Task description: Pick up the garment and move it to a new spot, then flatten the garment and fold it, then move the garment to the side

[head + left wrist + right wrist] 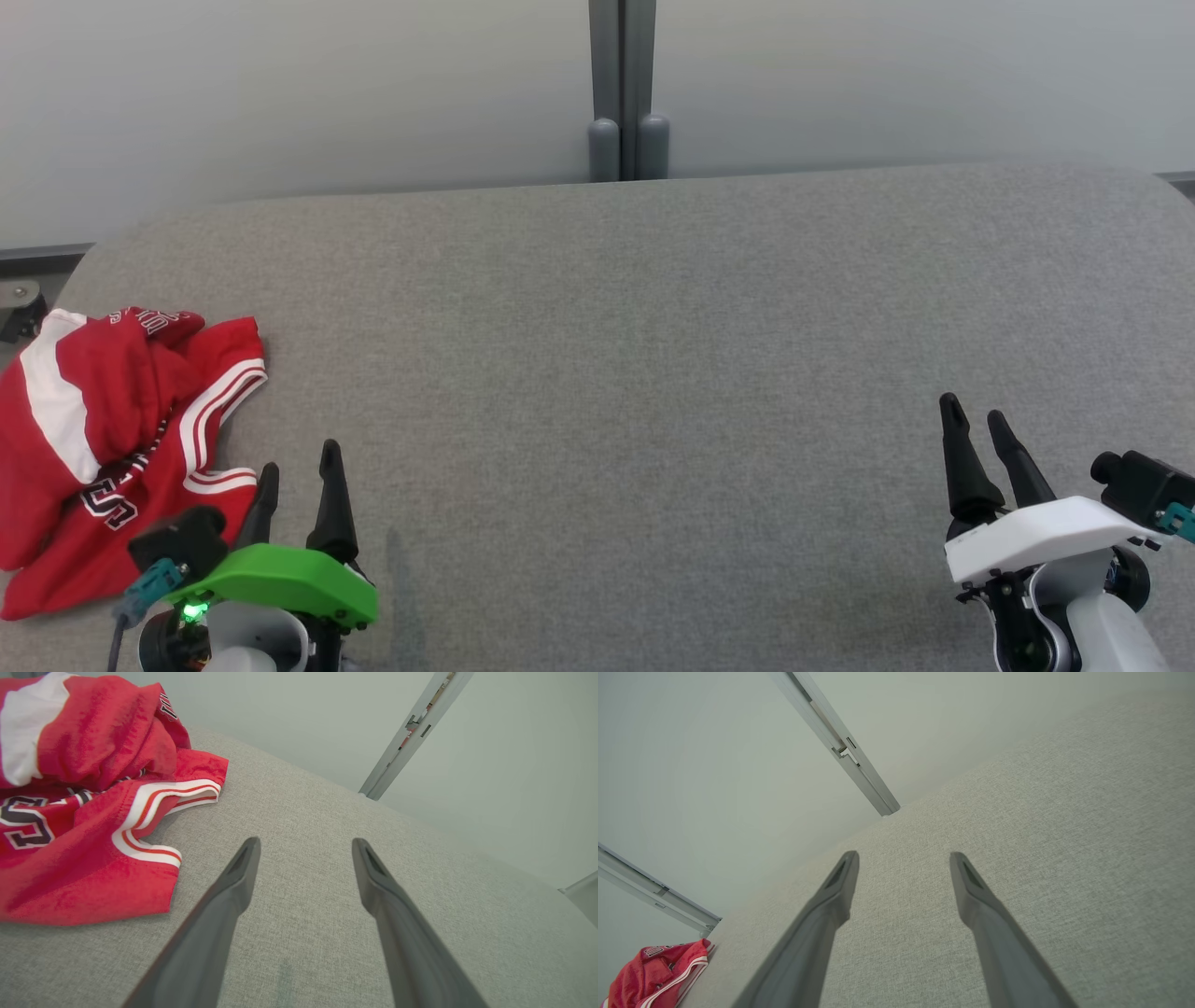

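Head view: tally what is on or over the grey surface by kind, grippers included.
garment: 1, crumpled, red and white
grippers: 2, the left gripper and the right gripper, both open and holding nothing
total: 3

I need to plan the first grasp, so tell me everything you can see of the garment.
The garment is a red jersey of slightly shiny cloth, with a white panel, red-and-white striped trim and black white-outlined letters. It lies crumpled in a heap, folded over itself, at the left end of the grey fabric surface. The open left gripper hovers beside it, not touching.
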Controlling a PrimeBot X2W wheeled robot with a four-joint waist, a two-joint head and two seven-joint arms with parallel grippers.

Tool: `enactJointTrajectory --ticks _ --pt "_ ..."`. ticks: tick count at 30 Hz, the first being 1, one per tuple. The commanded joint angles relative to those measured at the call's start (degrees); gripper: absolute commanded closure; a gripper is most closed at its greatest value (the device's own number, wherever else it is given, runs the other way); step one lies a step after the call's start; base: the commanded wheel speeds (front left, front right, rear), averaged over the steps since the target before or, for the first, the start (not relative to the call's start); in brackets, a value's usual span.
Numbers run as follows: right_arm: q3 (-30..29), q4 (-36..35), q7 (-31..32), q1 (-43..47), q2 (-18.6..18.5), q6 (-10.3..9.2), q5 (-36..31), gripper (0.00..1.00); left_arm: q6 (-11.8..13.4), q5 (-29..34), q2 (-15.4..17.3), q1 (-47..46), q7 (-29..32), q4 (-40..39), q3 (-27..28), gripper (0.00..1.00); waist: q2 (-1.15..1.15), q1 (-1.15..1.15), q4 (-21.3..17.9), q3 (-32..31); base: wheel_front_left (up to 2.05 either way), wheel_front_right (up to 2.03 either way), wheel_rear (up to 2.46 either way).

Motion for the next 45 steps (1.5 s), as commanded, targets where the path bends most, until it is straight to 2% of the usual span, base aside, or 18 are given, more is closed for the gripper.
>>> enactJointTrajectory --ticks 1,21,34,39,45 --pt "0.0 -0.3 -0.7 -0.2 -0.3 0.03 -1.9 0.00 0.4 2.2 0.7 -1.1 -0.6 -0.1 -0.4 0.00 0.00 0.00 0.0 0.0 0.00 0.00 0.00" --pt "0.6 0.0 -3.6 0.3 -0.2 0.03 -14.9 0.00 2.6 13.5 2.3 -1.1 -3.5 0.2 -3.7 0.00 0.00 0.00 0.1 0.1 0.00 0.00 0.00" --pt "0.1 1.4 -5.3 1.8 0.0 0.03 -21.7 0.00 1.9 18.8 1.4 1.2 -5.2 1.4 -3.4 0.00 0.00 0.00 0.5 -0.2 0.00 0.00 0.00" --pt "0.2 1.4 -5.9 2.3 0.1 0.03 -24.1 0.00 1.9 20.3 0.1 1.2 -5.8 2.3 -2.4 0.00 0.00 0.00 2.5 0.4 0.00 0.00 0.00" --pt "1.9 2.0 -6.6 2.3 0.1 0.03 -26.5 0.00 1.6 22.4 -0.9 1.0 -6.5 4.0 -0.7 0.00 0.00 0.00 8.1 1.2 0.00 0.00 0.00"
